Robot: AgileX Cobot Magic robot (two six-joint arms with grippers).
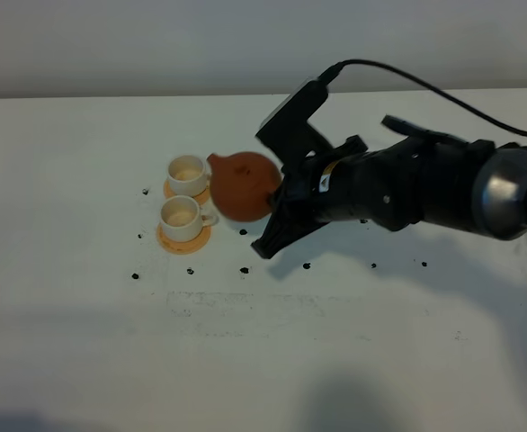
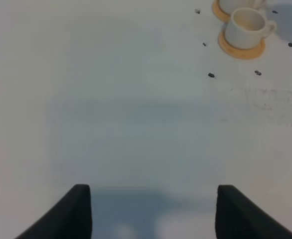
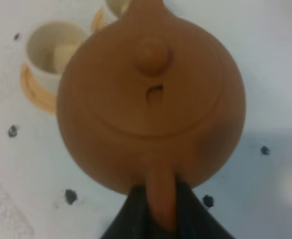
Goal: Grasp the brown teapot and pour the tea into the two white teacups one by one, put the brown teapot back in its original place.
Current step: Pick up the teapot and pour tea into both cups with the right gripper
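The brown teapot [image 1: 244, 184] hangs above the table, its spout close beside the rim of the far white teacup [image 1: 188, 174]. My right gripper [image 1: 280, 193] is shut on the pot's loop handle. The right wrist view shows the lid and knob of the teapot [image 3: 151, 94], with the right gripper [image 3: 161, 211] clamped on the handle and a teacup [image 3: 56, 50] beside the pot. The near teacup [image 1: 181, 214] stands just in front of the far one. My left gripper [image 2: 153, 204] is open over bare table, far from the near teacup [image 2: 245, 26]. The original place is hidden.
Each cup stands on an orange-tan coaster [image 1: 184, 238]. Small black marks [image 1: 244, 269] dot the white table [image 1: 263, 360] around the cups. The right arm [image 1: 416, 184] reaches in from the right, with a cable looping above it.
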